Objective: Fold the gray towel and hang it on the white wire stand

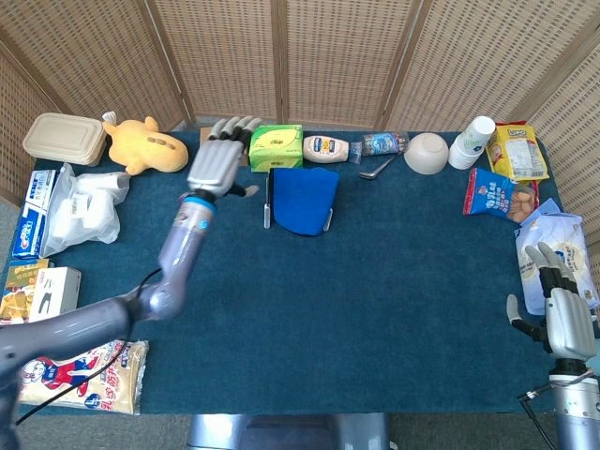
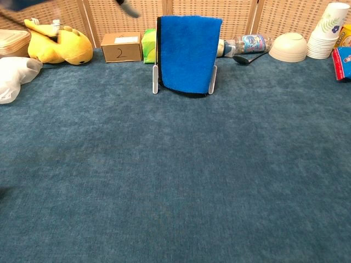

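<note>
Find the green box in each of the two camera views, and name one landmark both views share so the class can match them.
Head view: the green box sits at the table's far edge, just behind the white wire stand.
Chest view: only a sliver of the green box shows, left of the hanging blue towel.
Shared landmark: the yellow plush toy, further left along the same back row.
</note>
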Controlling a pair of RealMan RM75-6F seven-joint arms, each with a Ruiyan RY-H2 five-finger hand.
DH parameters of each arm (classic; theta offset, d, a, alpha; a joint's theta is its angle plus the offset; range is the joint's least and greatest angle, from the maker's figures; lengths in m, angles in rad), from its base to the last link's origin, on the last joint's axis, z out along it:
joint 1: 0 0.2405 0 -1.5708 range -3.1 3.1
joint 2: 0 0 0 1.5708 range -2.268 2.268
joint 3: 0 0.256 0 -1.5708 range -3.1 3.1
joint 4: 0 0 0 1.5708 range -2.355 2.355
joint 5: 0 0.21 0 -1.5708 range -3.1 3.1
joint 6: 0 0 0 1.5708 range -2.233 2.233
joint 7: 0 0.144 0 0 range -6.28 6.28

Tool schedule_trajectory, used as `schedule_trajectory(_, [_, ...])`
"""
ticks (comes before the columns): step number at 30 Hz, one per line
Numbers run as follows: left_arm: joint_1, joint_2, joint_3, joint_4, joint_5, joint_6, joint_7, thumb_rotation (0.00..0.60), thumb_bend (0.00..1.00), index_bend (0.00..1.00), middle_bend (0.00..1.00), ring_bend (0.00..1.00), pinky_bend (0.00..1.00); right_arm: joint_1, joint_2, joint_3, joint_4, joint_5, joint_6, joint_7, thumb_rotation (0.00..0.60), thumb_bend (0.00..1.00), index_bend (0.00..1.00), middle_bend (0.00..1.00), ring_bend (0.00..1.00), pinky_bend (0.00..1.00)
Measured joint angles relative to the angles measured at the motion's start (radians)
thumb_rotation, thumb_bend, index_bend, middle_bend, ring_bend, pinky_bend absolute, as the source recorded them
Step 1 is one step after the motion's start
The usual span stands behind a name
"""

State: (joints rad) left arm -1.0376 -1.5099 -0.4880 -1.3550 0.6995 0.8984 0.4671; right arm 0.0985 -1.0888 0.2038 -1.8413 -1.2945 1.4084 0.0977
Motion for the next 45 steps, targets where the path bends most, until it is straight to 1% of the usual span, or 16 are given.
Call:
schedule_trajectory(2, [0.074, 0.078, 0.022, -0.119, -0.001, 0.026, -0.027, 0.6, 0.25, 0.03, 0.0, 0.0, 0.0, 0.008, 0.001, 0.0, -0.005, 0.004, -0.009, -0.019, 0.6, 0.47, 0.04, 0.01, 0.0, 0.0])
schedule_trajectory(6, [0.187, 0.191, 0.065, -0.268, 0.02, 0.067, -0.089, 0.6, 0.25, 0.05, 0.02, 0.0, 0.0, 0.023, -0.003, -0.002, -0.013, 0.009, -0.021, -0.062, 0.6, 0.47, 0.05, 0.01, 0.0, 0.0])
schedule_trajectory(10, [0.321, 0.292, 0.124, -0.407, 0.105, 0.122, -0.194, 0.6, 0.25, 0.07, 0.03, 0.0, 0.0, 0.034, -0.008, -0.004, -0.023, 0.019, -0.026, -0.106, 0.6, 0.47, 0.06, 0.01, 0.0, 0.0])
schedule_trajectory(12, [0.372, 0.323, 0.151, -0.449, 0.152, 0.148, -0.241, 0.6, 0.25, 0.08, 0.03, 0.0, 0.0, 0.039, -0.01, -0.006, -0.027, 0.022, -0.028, -0.124, 0.6, 0.47, 0.06, 0.01, 0.0, 0.0])
schedule_trajectory(16, [0.494, 0.38, 0.227, -0.536, 0.274, 0.224, -0.329, 0.6, 0.25, 0.09, 0.04, 0.0, 0.0, 0.05, -0.011, -0.01, -0.034, 0.021, -0.031, -0.164, 0.6, 0.47, 0.06, 0.01, 0.0, 0.0])
schedule_trajectory(20, [0.601, 0.422, 0.301, -0.59, 0.39, 0.314, -0.382, 0.6, 0.25, 0.13, 0.05, 0.0, 0.0, 0.058, -0.014, -0.014, -0.036, 0.013, -0.026, -0.205, 0.6, 0.47, 0.07, 0.01, 0.0, 0.0])
schedule_trajectory(25, [0.731, 0.447, 0.398, -0.618, 0.538, 0.453, -0.42, 0.6, 0.25, 0.15, 0.06, 0.0, 0.0, 0.068, -0.019, -0.024, -0.036, 0.008, -0.028, -0.253, 0.6, 0.47, 0.07, 0.01, 0.0, 0.0])
schedule_trajectory(28, [0.8, 0.45, 0.454, -0.621, 0.608, 0.531, -0.421, 0.6, 0.25, 0.17, 0.07, 0.0, 0.0, 0.073, -0.021, -0.032, -0.034, 0.006, -0.032, -0.284, 0.6, 0.47, 0.07, 0.01, 0.0, 0.0])
schedule_trajectory(32, [0.885, 0.44, 0.522, -0.613, 0.683, 0.623, -0.406, 0.6, 0.25, 0.18, 0.08, 0.0, 0.0, 0.079, -0.031, -0.045, -0.028, 0.003, -0.033, -0.345, 0.6, 0.47, 0.07, 0.01, 0.0, 0.0])
schedule_trajectory(37, [0.965, 0.433, 0.582, -0.599, 0.743, 0.688, -0.376, 0.6, 0.25, 0.19, 0.08, 0.0, 0.0, 0.082, -0.057, -0.059, -0.013, -0.006, -0.023, -0.383, 0.6, 0.47, 0.08, 0.01, 0.0, 0.0])
schedule_trajectory(40, [1.013, 0.423, 0.599, -0.585, 0.771, 0.738, -0.358, 0.6, 0.25, 0.22, 0.08, 0.0, 0.0, 0.079, -0.072, -0.067, -0.001, -0.018, -0.008, -0.392, 0.6, 0.48, 0.08, 0.01, 0.0, 0.0])
schedule_trajectory(45, [1.069, 0.392, 0.603, -0.541, 0.82, 0.816, -0.317, 0.6, 0.25, 0.24, 0.09, 0.0, 0.0, 0.071, -0.08, -0.075, 0.011, -0.031, 0.008, -0.389, 0.6, 0.47, 0.09, 0.01, 0.0, 0.0])
